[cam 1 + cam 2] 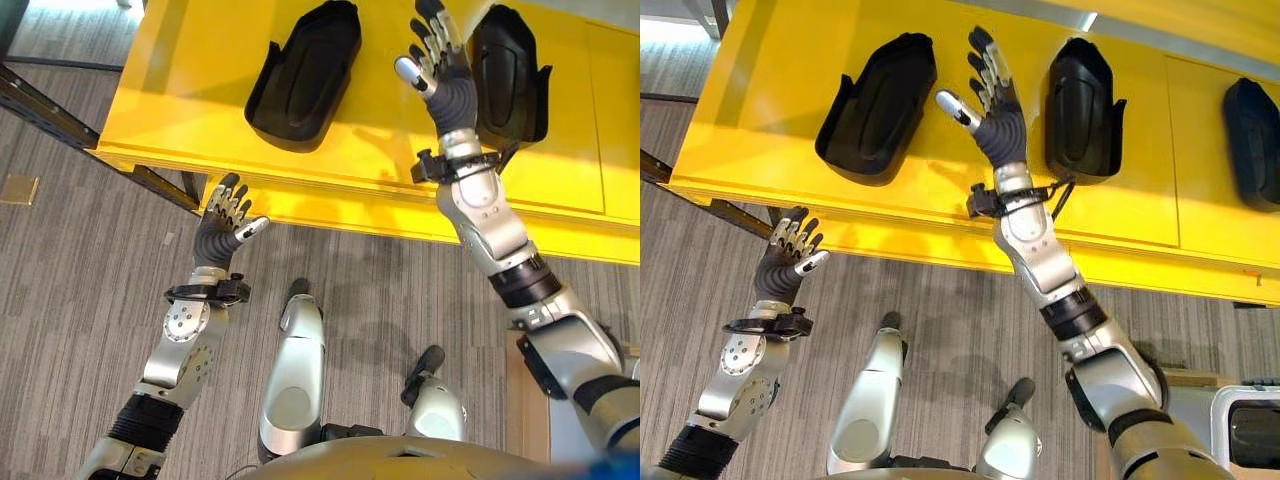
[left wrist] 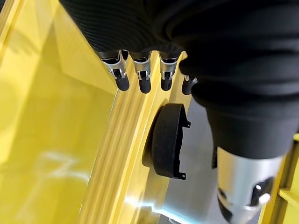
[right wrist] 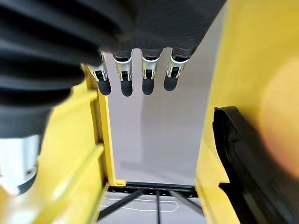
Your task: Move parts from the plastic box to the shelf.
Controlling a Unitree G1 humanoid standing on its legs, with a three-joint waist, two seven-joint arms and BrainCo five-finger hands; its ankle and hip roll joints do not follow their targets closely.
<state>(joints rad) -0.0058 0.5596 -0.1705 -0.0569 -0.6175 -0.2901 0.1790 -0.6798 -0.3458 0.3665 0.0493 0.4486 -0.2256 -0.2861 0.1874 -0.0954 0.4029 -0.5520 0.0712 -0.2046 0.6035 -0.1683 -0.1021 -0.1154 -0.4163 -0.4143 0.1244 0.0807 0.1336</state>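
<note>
Three black moulded parts lie on the yellow shelf (image 1: 200, 60): one on the left (image 1: 305, 72), one in the middle (image 1: 1080, 108) and one at the far right (image 1: 1252, 140). My right hand (image 1: 995, 100) is stretched over the shelf between the left and middle parts, open with straight fingers (image 3: 135, 77) and holding nothing. The middle part's edge (image 3: 247, 158) shows close beside it. My left hand (image 1: 222, 230) hangs open and empty just below the shelf's front edge. Past its fingers (image 2: 140, 77) the left part (image 2: 166, 140) shows on the shelf.
A dark metal frame (image 1: 50, 110) runs along the shelf's left side over grey carpet. A light-coloured box (image 1: 1250, 430) stands at the lower right, its contents hidden. A small brass floor plate (image 1: 20, 188) lies at the left.
</note>
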